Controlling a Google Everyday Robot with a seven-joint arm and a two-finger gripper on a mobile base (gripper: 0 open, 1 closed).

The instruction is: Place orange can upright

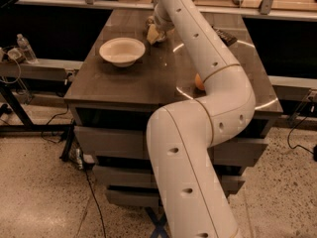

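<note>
Clear plastic at my far left: a water bottle (23,46) stands on a low side rail, off the tabletop (124,83) and no part of this job. Moving right, a pale, empty bowl (122,51) sits upright on the dark tabletop, toward its left rear quarter. Just right of the bowl, and apart from it, the arm reaches to the back of the surface. There the gripper (154,27) hangs low over the tabletop, mostly hidden behind the white wrist. I cannot tell whether it is clamped on anything or spread. There is a tan-gold shape there, down at the tabletop or very close to it, and I cannot tell whether it is the orange can or part of the gripper. Nor can I tell whether the can stands straight or leans.

Further right, an orange fruit (198,82) peeks out from behind the arm's elbow near the front edge. A flat dark bar (226,35) lies toward the right rear, well apart from the gripper.

My reading is that I am in the grasping step. The next move calls for lifting the can. The gripper should be closed on it for that, with a straight lift and no sideways drag toward the bowl.
</note>
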